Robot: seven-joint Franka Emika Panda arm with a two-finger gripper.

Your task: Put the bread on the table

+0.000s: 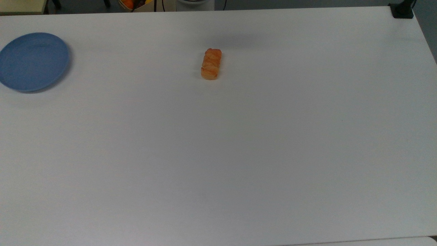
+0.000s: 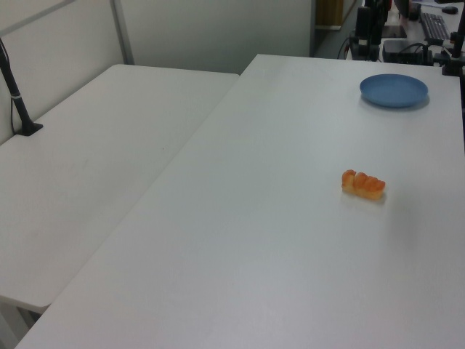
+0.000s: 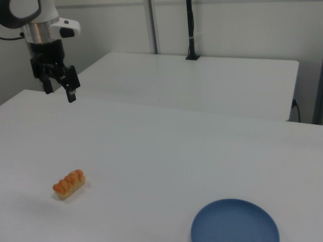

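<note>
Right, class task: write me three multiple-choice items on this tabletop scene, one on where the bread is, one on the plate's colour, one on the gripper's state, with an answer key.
1. Where does the bread roll lie?
A. On the blue plate
B. On the bare white table, apart from the plate
C. Between the gripper's fingers

2. What colour is the plate?
A. Blue
B. Red
C. Yellow

3. What is the gripper's state?
A. Shut on the roll
B. Pressing on the plate
C. Open, holding nothing, raised above the table

Key:
1 B: the bread roll rests directly on the table, well away from the plate in the top view.
2 A: the plate is plainly blue in the right view too.
3 C: in the right view the gripper hangs in the air with its fingers spread and nothing between them.
</note>
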